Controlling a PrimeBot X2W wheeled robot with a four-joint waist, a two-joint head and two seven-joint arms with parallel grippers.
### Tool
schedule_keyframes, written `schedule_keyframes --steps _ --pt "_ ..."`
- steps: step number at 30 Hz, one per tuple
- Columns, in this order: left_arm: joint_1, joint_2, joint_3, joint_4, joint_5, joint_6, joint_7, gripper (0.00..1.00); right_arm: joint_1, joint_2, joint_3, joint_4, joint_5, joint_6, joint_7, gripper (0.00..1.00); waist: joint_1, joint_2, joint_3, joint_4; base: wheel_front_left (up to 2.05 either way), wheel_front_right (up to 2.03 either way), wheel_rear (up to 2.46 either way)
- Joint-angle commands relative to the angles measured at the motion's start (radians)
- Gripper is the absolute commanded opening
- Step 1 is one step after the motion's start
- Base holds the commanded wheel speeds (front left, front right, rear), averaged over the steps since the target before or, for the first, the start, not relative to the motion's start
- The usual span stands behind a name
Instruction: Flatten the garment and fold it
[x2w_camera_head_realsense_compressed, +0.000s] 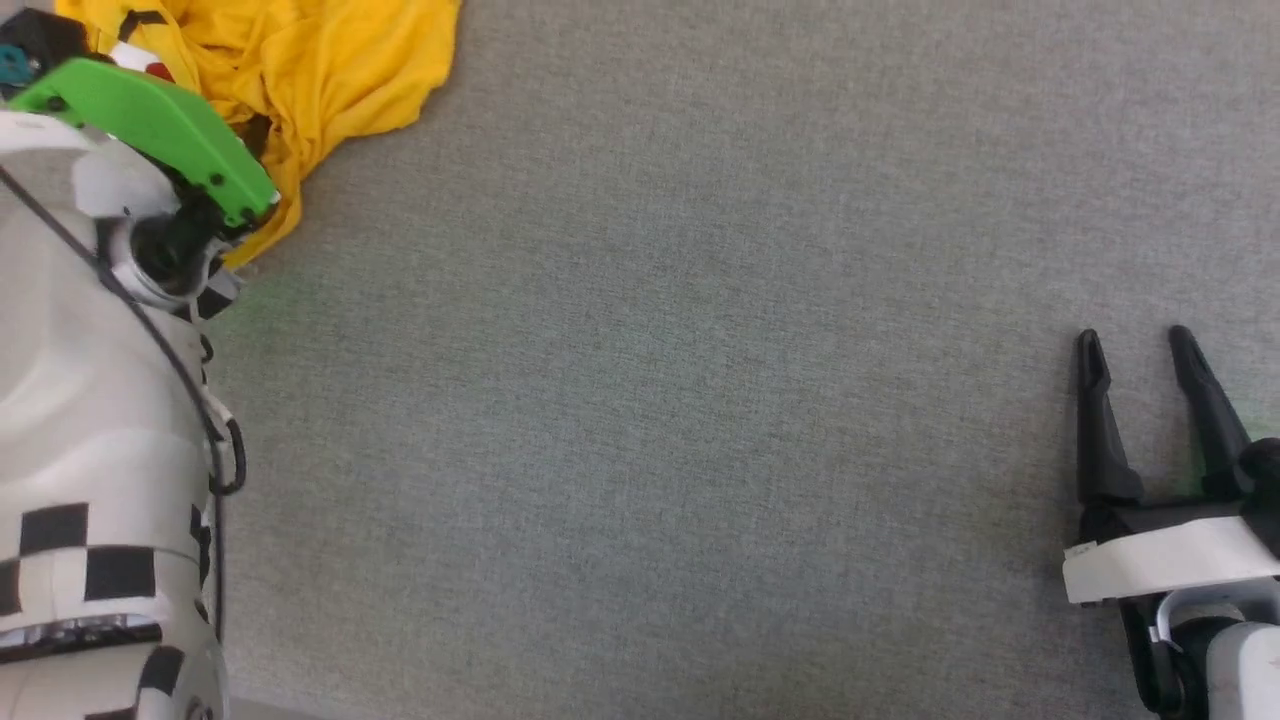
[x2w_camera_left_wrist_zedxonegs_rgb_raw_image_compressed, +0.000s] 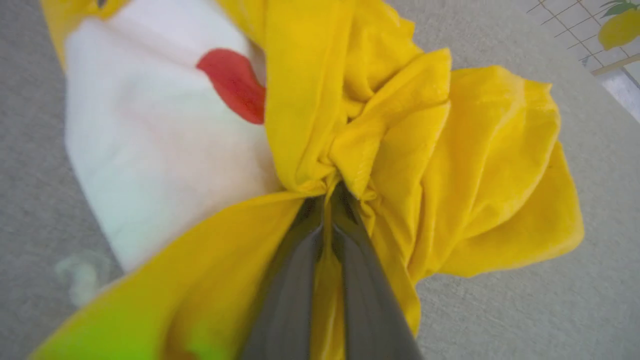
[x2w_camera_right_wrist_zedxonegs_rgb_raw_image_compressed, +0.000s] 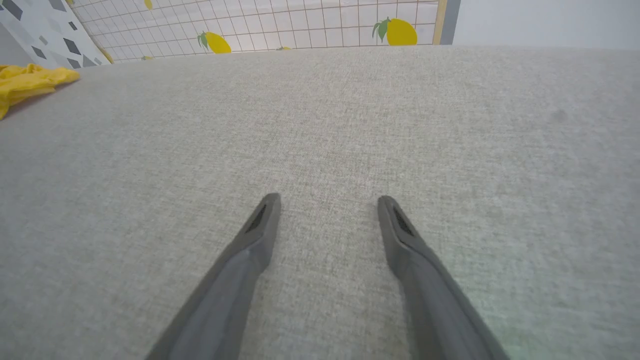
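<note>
Grey fabric surface (x2w_camera_head_realsense_compressed: 700, 400), tiled wall (x2w_camera_right_wrist_zedxonegs_rgb_raw_image_compressed: 300, 25) w/ lemon print

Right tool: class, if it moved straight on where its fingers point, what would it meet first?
Probably nothing, though tilt is unclear: the open right tool faces bare grey surface; the garment lies off left.

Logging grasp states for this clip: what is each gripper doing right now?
Left gripper: shut on the garment, yellow cloth bunched between its fingers.
Right gripper: open, holding nothing.

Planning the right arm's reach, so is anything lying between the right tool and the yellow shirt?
Nothing visible: bare grey surface runs from the open right tool to the garment, which the left tool grips.
</note>
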Motion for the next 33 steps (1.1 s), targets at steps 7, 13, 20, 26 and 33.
schedule_keyframes --steps 7,13,20,26,33 --pt "-0.054 0.029 -0.007 -0.048 0.051 -0.036 -0.266 0.00 0.015 -0.001 0.028 0.084 0.032 -0.002 -0.014 1.00 0.0000 -0.0001 -0.161 0.049 0.00 0.00 0.00" --pt "-0.176 0.054 -0.051 -0.108 0.083 -0.069 -0.365 0.00 0.020 -0.001 0.065 0.166 0.076 -0.002 -0.051 1.00 0.0000 -0.0001 -0.272 0.029 0.00 0.00 0.00" --pt "-0.342 0.049 -0.154 -0.179 0.088 -0.089 -0.365 0.00 0.024 -0.001 0.095 0.264 0.131 -0.002 -0.102 1.00 0.0000 -0.0001 -0.383 -0.032 0.00 0.00 0.00" --pt "-0.460 -0.002 -0.249 -0.229 0.026 -0.092 -0.356 0.00 0.026 -0.001 0.119 0.324 0.162 -0.002 -0.131 1.00 0.0000 -0.0001 -0.445 -0.102 0.00 0.00 0.00" --pt "-0.477 -0.066 -0.350 -0.236 -0.092 -0.092 -0.316 0.00 0.021 -0.001 0.127 0.360 0.178 -0.002 -0.150 1.00 0.0000 -0.0001 -0.469 -0.177 0.00 0.00 0.00"
